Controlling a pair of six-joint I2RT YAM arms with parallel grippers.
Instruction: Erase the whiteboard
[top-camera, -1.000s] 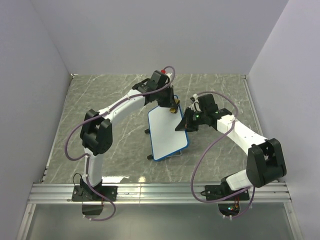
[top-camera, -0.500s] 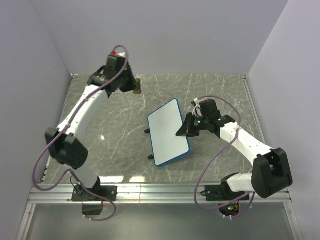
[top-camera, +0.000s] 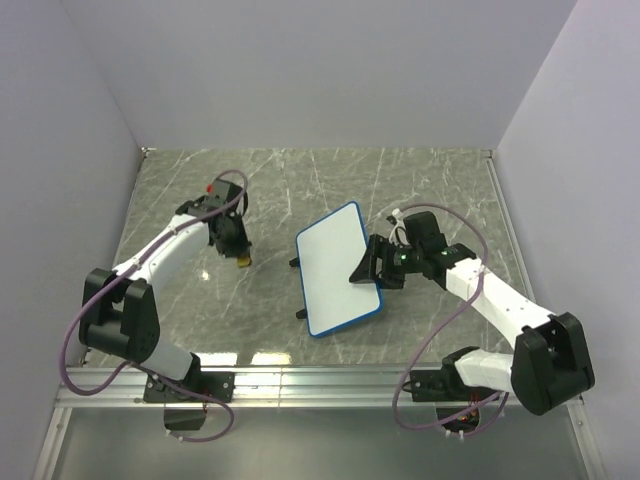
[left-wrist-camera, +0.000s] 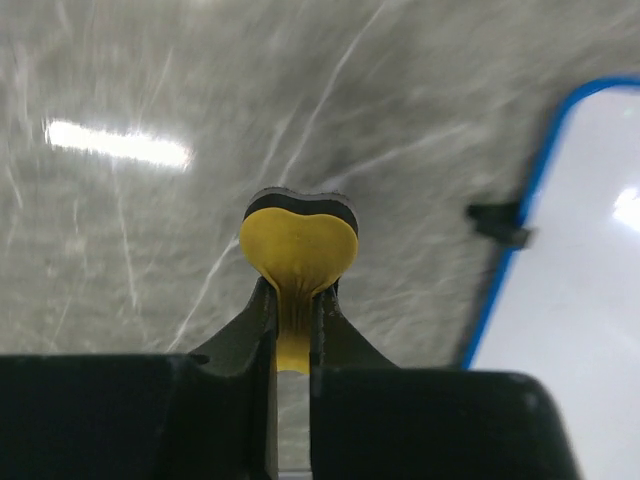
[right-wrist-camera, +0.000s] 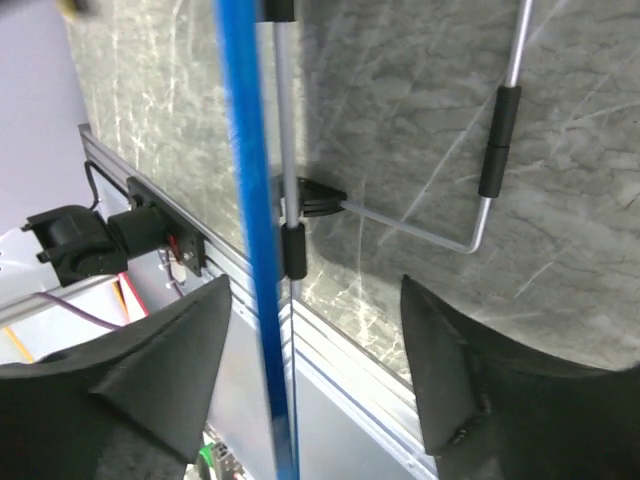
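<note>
Standing on its prop mid-table: a whiteboard (top-camera: 338, 268) that looked clean

The whiteboard leaned on its wire stand (right-wrist-camera: 497, 130) near the middle of the grey marbled table (top-camera: 440, 190). Its long axis ran from the near edge away towards the back wall, with the far end swung a little to the left. No marks could be made out on its white face from the overhead view, so by my reading the wiping was done or close to it.

The right gripper (top-camera: 368, 268) was much the nearer of the two. It sat at the board's right long edge, and in its own camera the blue frame (right-wrist-camera: 250, 200) ran straight up between the two fingers (right-wrist-camera: 150, 360). Those fingers were spread wide, with the frame closer to the left-hand one in that view. I could see no contact, so the board seemed to rest on its stand alone.

The left gripper (top-camera: 240, 252) hung over bare table well to the board's left — the board lay to its right, and its blue edge and part of its white face showed at the right of the left wrist view. Its jaws were pressed together on the yellow eraser (left-wrist-camera: 298, 245), pinching the narrow waist with the black felt face pointing away from the wrist.

Any further pass would have had to carry the eraser rightward across that gap to reach the face.
</note>
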